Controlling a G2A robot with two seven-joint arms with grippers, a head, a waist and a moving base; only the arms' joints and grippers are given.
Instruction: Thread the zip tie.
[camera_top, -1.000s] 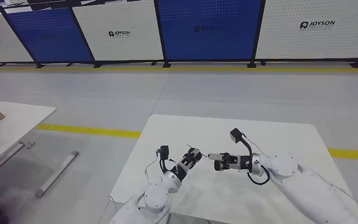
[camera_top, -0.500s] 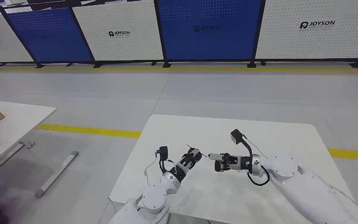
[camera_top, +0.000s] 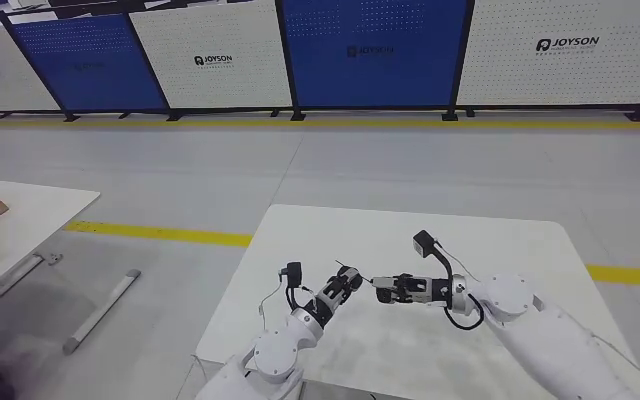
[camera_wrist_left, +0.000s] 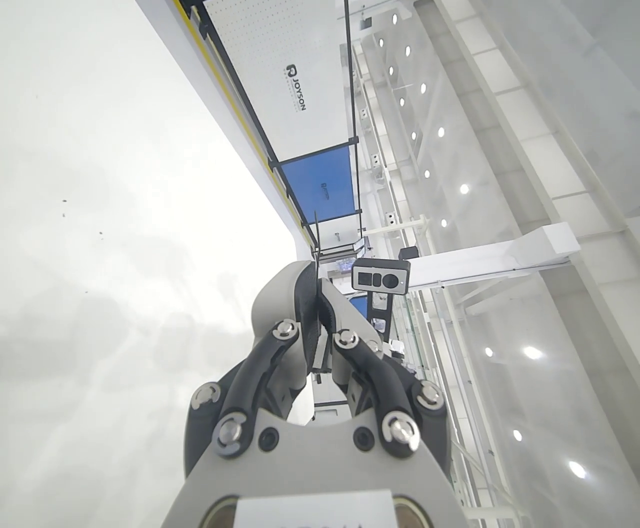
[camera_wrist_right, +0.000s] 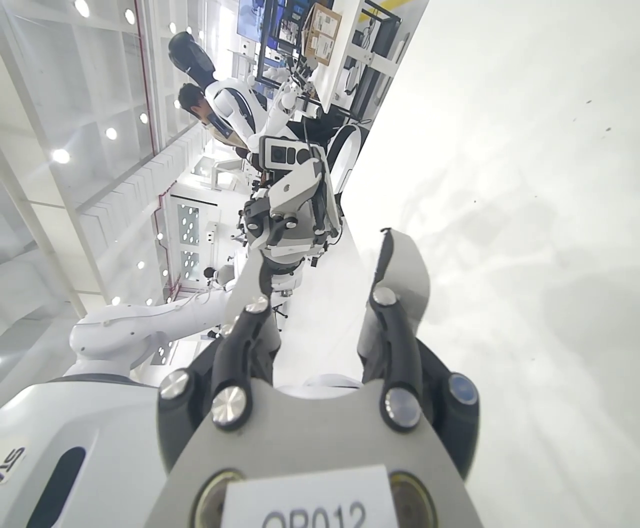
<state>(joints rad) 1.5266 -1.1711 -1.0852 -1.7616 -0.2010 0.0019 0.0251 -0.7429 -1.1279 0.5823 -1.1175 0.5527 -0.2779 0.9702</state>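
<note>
A thin black zip tie (camera_wrist_left: 316, 235) is pinched in my left gripper (camera_wrist_left: 317, 272), which is shut on it. A short length of the tie pokes out past the fingertips. In the top view the left gripper (camera_top: 346, 279) hovers over the near middle of the white table (camera_top: 450, 230). My right gripper (camera_top: 383, 289) points straight at it from a small gap away. In the right wrist view the right gripper (camera_wrist_right: 320, 245) is open with nothing between its fingers, and the left gripper (camera_wrist_right: 285, 215) faces it just beyond.
The table's near-left edge (camera_top: 235, 300) lies close to the left arm. Blue and white panel walls (camera_top: 370, 50) stand far behind, across a grey floor with a yellow line (camera_top: 160, 233).
The right gripper has partly closed its fingers, staying in about the same place. The left gripper has kept its hold on the zip tie and barely moved.
</note>
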